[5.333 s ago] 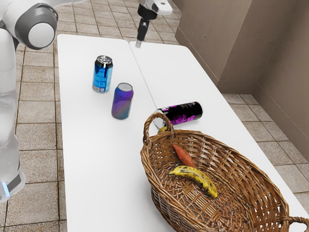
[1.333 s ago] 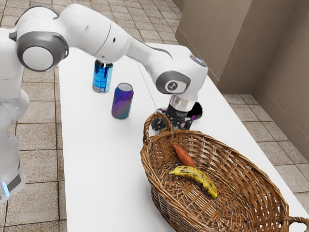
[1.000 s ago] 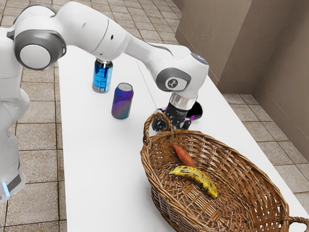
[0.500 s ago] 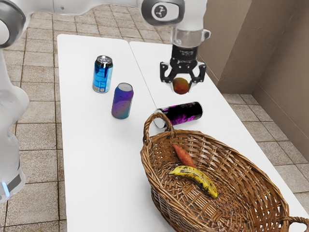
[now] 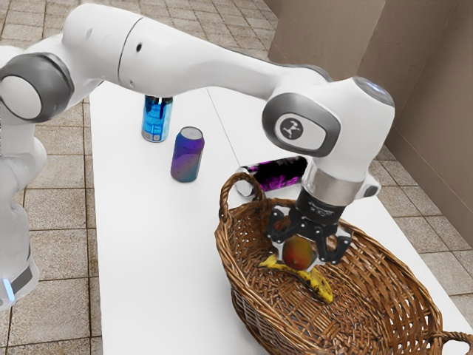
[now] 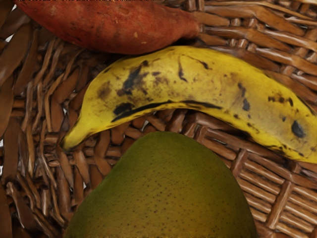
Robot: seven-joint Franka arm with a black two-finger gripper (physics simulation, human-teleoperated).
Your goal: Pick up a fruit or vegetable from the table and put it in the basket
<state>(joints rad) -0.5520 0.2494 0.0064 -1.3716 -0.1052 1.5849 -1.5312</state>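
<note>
Chg: mango point(image 5: 298, 253) moved from near lying can point(image 5: 279, 174) to w/in wicker bskt point(image 5: 240, 285) outline, by banana point(image 6: 193, 84) | grpr point(image 5: 302, 257): pinching mango | task: carry prob. ~done, release left; ht above bskt floor unclear

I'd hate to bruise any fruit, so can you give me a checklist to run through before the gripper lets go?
1. Gripper shut on the mango from both sides: ok.
2. Mango over the basket: ok.
3. Basket upright: ok.
4. Basket empty of other food: not ok, a banana and a sweet potato lie in it.
5. Mango clear of the banana in height: cannot tell.
6. Black can outside the basket: ok.
</note>
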